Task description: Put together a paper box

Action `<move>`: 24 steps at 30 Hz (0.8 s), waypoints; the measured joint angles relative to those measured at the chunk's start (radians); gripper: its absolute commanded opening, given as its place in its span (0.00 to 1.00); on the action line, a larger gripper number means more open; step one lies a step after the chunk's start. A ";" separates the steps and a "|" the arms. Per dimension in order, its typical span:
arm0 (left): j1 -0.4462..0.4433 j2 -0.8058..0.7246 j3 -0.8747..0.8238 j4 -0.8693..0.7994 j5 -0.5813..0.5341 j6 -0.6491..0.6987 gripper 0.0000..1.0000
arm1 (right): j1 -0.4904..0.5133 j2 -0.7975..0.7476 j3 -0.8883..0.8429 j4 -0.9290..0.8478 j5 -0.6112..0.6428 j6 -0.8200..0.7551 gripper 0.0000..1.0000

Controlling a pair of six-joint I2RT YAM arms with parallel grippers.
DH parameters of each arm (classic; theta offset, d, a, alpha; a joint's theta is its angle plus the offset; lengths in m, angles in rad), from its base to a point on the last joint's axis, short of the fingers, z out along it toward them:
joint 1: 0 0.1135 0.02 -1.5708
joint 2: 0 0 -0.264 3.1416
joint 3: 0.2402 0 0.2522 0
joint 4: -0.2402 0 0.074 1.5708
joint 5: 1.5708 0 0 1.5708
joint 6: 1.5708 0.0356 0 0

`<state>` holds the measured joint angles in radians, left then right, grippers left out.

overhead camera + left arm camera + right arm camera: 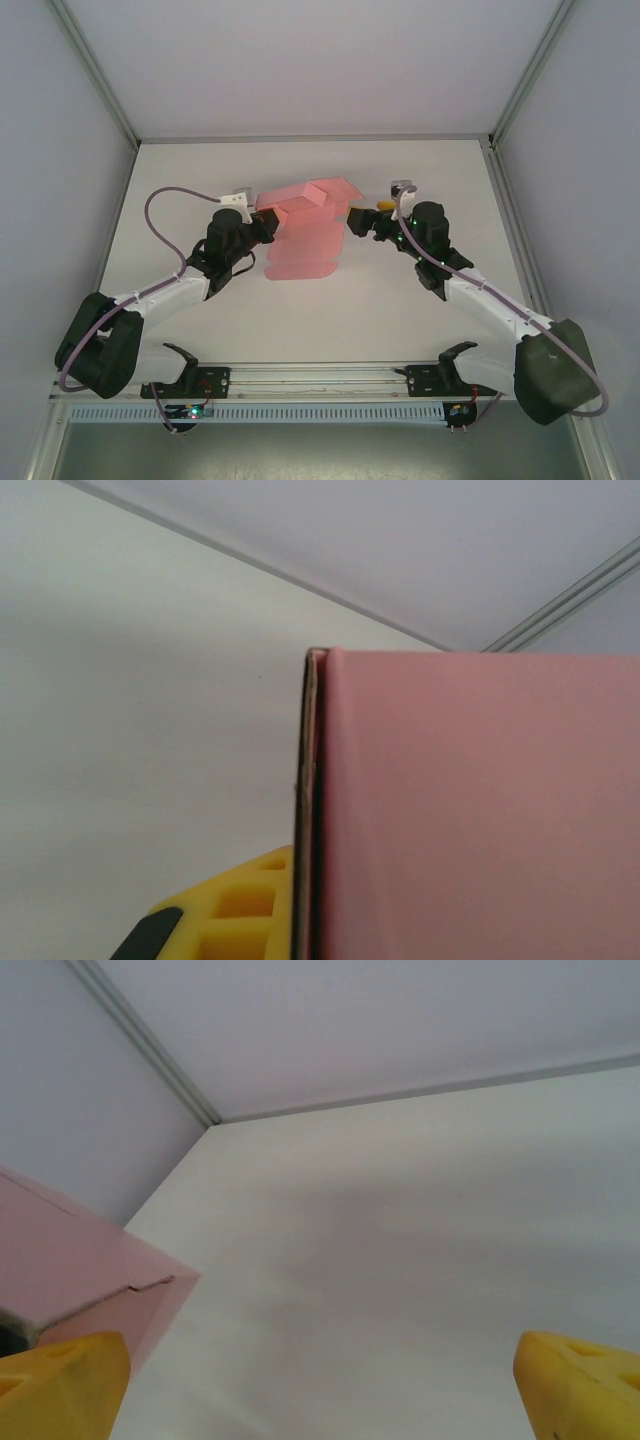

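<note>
At centre table [430,300], paper box [305,245] seemingly pinched in left claw [265,222]

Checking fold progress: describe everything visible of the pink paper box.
The paper box is plain pink thin card, partly folded: raised panels at the far end, flat tabbed panels nearer. The left end effector is shut on its left edge, which looks doubled. The open right end effector sits by its right edge, contact unclear.
</note>
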<state>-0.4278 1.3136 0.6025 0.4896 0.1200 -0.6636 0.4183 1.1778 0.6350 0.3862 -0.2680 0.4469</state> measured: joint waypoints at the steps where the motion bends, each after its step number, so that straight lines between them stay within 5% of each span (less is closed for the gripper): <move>1: 0.000 0.000 -0.001 0.000 0.001 0.000 0.00 | 0.019 0.017 0.015 0.001 0.000 -0.009 0.98; 16: 0.018 -0.010 -0.036 -0.016 -0.065 0.011 0.00 | 0.166 0.206 0.181 -0.099 0.298 -0.153 0.98; 24: 0.010 -0.076 -0.036 -0.060 -0.081 0.069 0.00 | 0.160 0.085 0.131 -0.180 0.336 -0.182 0.98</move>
<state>-0.4179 1.2373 0.5667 0.4294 0.0391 -0.5941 0.5785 1.2629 0.7662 0.2062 0.0685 0.2646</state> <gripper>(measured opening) 0.084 0.983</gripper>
